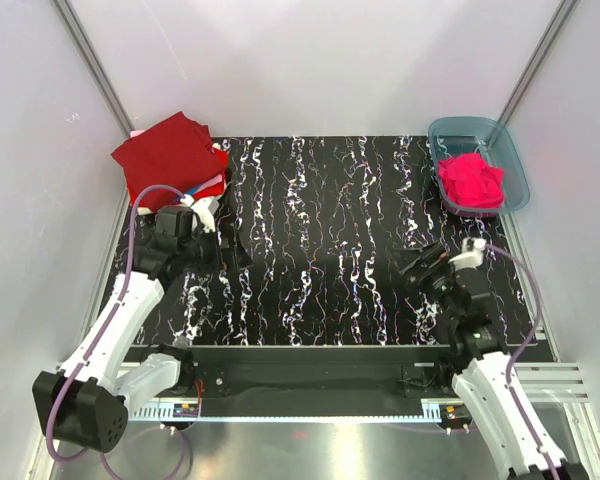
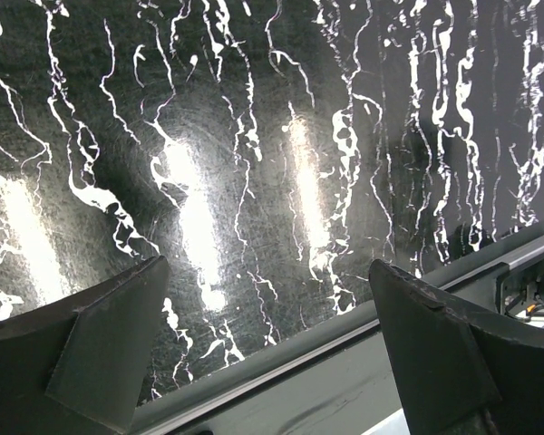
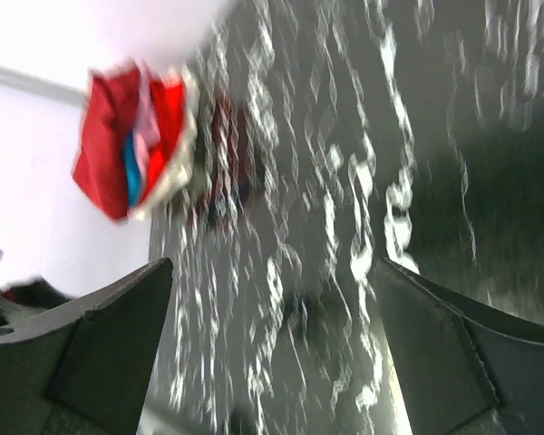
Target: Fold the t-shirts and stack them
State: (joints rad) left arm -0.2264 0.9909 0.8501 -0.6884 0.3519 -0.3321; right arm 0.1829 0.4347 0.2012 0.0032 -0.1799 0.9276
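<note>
Look first at the far left corner of the worktop (image 1: 330, 220). A stack of folded t-shirts (image 1: 170, 155) sits there, with a dark red one on top. Under it you can see edges of blue, white and brighter red. That part of the job looks done.

The left jaws hang just beside that stack, a little toward the near edge. They are spread wide apart and hold nothing. In the left wrist view you only see bare worktop between them.

The right jaws are a little right of the middle, about halfway back. They are spread wide too, and nothing is in them. Their camera looks across the worktop at the stack, but the view is blurry.

Now look at the far right corner. A see-through teal bin (image 1: 515, 160) stands there. A bright pink t-shirt (image 1: 470, 180) lies inside it in a crumpled heap. I think this one is not folded yet. You have to lift it out, spread it flat, fold it and put it on the stack.

I cannot see any words, labels or brand names anywhere.
</note>
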